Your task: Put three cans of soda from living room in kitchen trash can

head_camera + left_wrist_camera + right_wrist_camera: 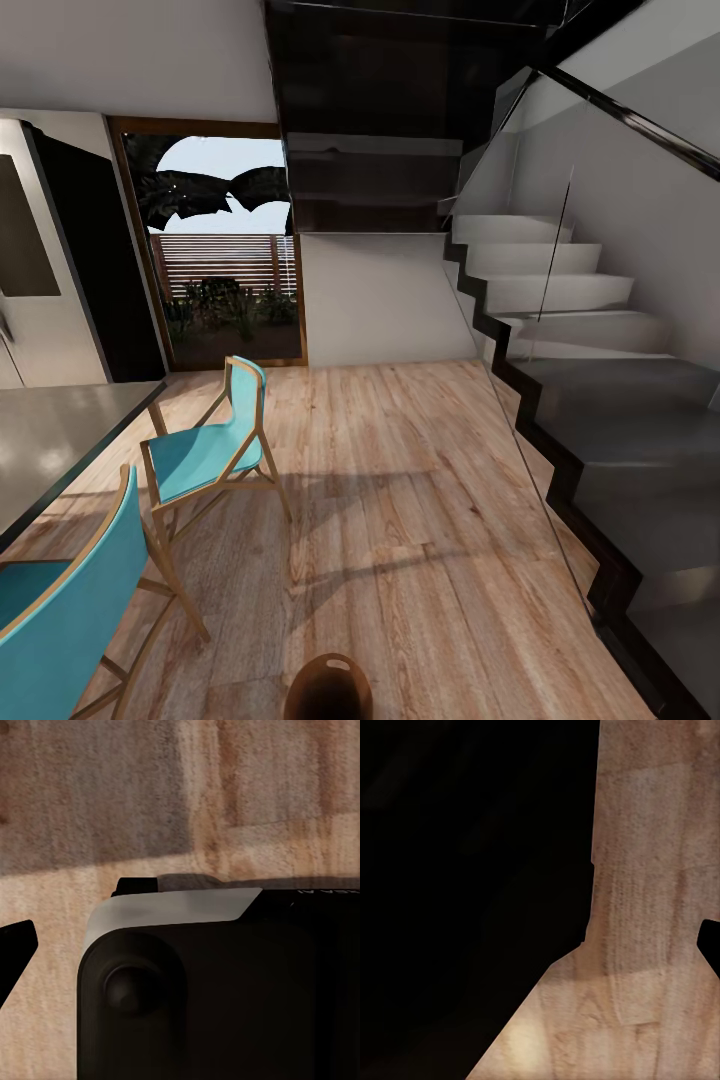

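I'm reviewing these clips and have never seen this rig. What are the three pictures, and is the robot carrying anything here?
This is a simulated wheeled robot with two arms. The big picture comes from its head camera: a wood floor, two turquoise chairs beside a grey table, a staircase, a glass door and a steel fridge. The brown trash can sits at the bottom edge. The two small pictures come from cameras at each wrist; both look down at the floor past dark robot parts. The jaws cannot be judged, and no soda can appears, so nothing is seen held.
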Available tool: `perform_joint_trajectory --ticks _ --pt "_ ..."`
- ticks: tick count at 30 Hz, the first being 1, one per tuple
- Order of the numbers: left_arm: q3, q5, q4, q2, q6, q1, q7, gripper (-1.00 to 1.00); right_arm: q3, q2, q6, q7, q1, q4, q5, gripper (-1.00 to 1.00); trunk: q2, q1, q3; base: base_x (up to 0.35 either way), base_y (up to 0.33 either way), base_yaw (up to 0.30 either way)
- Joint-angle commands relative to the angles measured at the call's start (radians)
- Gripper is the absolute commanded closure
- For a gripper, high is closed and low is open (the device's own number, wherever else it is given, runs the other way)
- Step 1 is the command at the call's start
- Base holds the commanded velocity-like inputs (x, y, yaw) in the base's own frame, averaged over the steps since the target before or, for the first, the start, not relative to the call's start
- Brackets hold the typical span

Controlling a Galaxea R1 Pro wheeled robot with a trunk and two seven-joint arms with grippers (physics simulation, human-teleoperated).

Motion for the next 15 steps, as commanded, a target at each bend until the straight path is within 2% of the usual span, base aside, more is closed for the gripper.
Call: perform_joint_trajectory --ticks 1,15 --pt "0.0 0.0 0.0 0.0 0.0 0.0 0.0 -1.0 0.0 0.0 0.0 0.0 0.0 0.0 0.0 -1.0 0.0 0.0 0.0 0.0 0.0 0.0" --pt "0.0 0.0 0.0 0.0 0.0 0.0 0.0 -1.0 0.0 0.0 0.0 0.0 0.0 0.0 0.0 -1.0 0.0 0.0 0.0 0.0 0.0 0.0"
